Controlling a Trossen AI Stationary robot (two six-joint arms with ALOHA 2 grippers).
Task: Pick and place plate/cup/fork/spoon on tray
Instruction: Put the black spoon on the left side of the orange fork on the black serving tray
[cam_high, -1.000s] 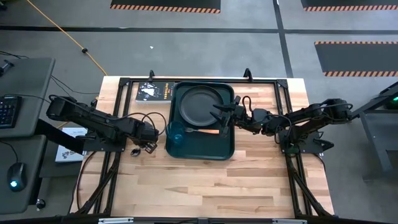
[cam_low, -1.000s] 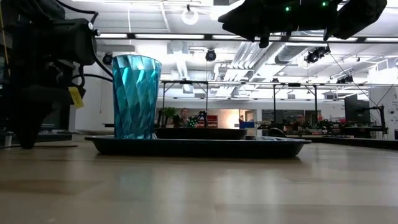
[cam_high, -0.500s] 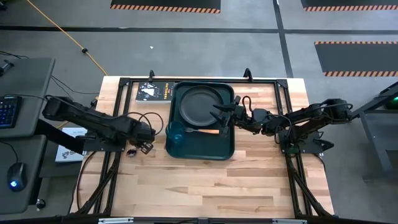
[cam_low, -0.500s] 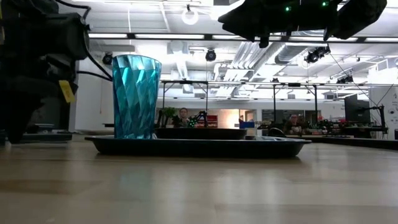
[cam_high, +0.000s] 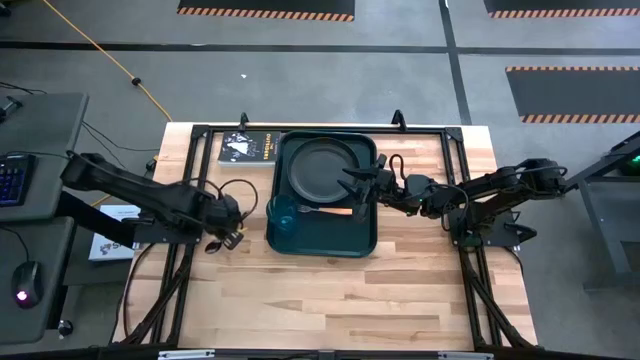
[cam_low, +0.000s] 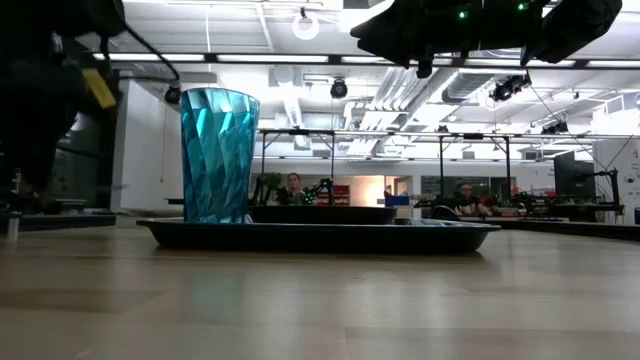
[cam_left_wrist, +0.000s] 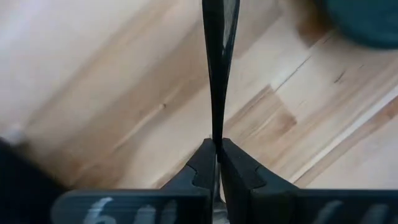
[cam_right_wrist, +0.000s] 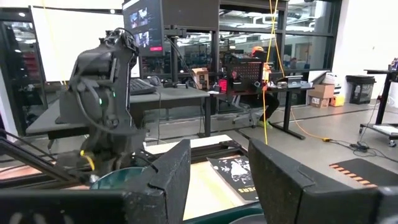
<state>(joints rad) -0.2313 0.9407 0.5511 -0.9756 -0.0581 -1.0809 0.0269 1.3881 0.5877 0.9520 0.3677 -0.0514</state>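
The dark green tray (cam_high: 371, 236) lies on the table's far middle. On it are the dark grey plate (cam_high: 325, 168), the teal cup (cam_high: 283, 213), upright on its near left corner (cam_low: 218, 155), and the orange-handled fork (cam_high: 336, 211). My left gripper (cam_high: 227, 235) hangs left of the tray, pointing steeply down. It is shut on a thin dark strip seen edge-on (cam_left_wrist: 215, 68), which I take for the spoon. My right gripper (cam_high: 352, 190) hovers level over the tray's right part, open (cam_right_wrist: 217, 180), with nothing between its fingers. My left gripper pinches the spoon's thin shaft (cam_left_wrist: 215, 132) between its two fingertips. The fingers point steeply down, and the shaft runs on past them along their line, over bare wood. Which end of the spoon the fingers have, I cannot tell.
A black printed book (cam_high: 248, 147) lies at the tray's far left corner. Bare wood spreads over the table's near half. People sit at desks in the room behind the table (cam_low: 293, 186).
My left gripper has risen, staying shut on the spoon. The right arm and the things on the tray have kept still.
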